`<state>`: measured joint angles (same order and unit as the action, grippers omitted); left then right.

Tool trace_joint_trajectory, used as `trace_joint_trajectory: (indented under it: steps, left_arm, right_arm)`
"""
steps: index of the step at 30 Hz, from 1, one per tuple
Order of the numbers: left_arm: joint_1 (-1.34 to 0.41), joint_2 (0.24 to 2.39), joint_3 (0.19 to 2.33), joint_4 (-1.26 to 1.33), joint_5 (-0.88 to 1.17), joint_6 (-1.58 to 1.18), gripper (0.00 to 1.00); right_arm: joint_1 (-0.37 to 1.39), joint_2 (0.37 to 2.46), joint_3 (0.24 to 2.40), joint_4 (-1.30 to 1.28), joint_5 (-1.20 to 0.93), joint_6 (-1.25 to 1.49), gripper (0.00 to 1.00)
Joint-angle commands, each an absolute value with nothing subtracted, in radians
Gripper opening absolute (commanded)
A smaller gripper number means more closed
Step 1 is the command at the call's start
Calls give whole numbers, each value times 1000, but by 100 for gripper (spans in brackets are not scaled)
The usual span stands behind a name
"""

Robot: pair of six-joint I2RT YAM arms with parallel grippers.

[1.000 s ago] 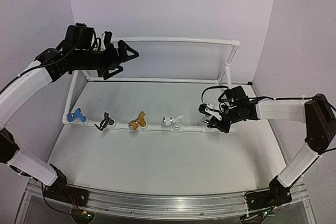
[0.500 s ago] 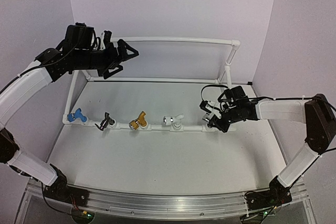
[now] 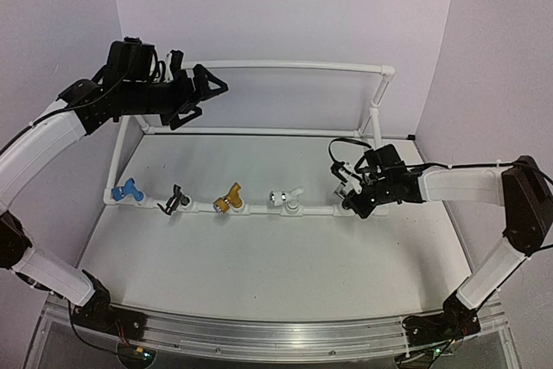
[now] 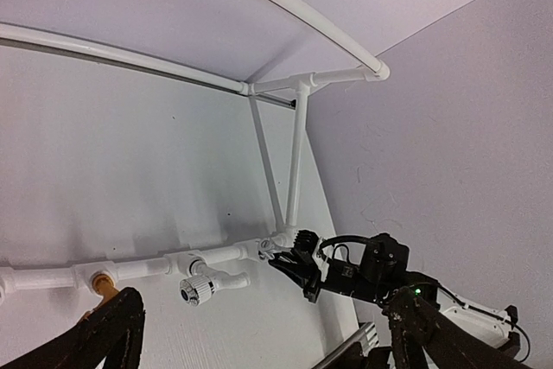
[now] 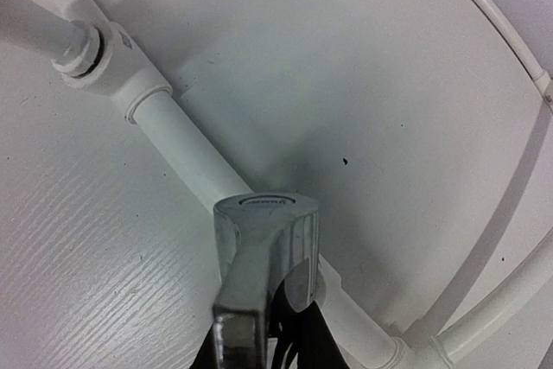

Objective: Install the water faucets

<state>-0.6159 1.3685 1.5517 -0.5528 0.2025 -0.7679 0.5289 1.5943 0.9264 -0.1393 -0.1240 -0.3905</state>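
Blue (image 3: 126, 189), black (image 3: 177, 199), gold (image 3: 229, 199) and white (image 3: 285, 199) faucets sit in a row on the front pipe of the white frame (image 3: 315, 211). My right gripper (image 3: 354, 192) is shut on the shiny silver-grey faucet (image 5: 263, 248) and holds it right over the pipe (image 5: 186, 149) near its right end. Whether it touches the pipe is hidden. The left wrist view also shows this faucet (image 4: 268, 252) at the pipe's end, beside the white faucet (image 4: 200, 286). My left gripper (image 3: 203, 92) is open and empty, raised at the back left by the upper rail.
The pipe frame has a raised back rail (image 3: 285, 65) and a right corner post (image 3: 378, 101). Purple walls close in on three sides. A metal rail (image 3: 259, 330) runs along the table's near edge.
My right gripper has turned the silver faucet about in place, over the same spot near the front pipe's right end. The left arm has not moved.
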Motion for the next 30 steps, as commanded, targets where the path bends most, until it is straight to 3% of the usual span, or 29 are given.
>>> trace_joint_trajectory:
  steps: [1, 30]
  left_arm:
    - [-615, 1349, 1573, -505, 177, -775, 98]
    - [-616, 1356, 1584, -529, 134, -812, 98]
  right_arm:
    - [513, 1564, 894, -180, -4, -222, 0]
    - [563, 1553, 895, -212, 126, 320, 0]
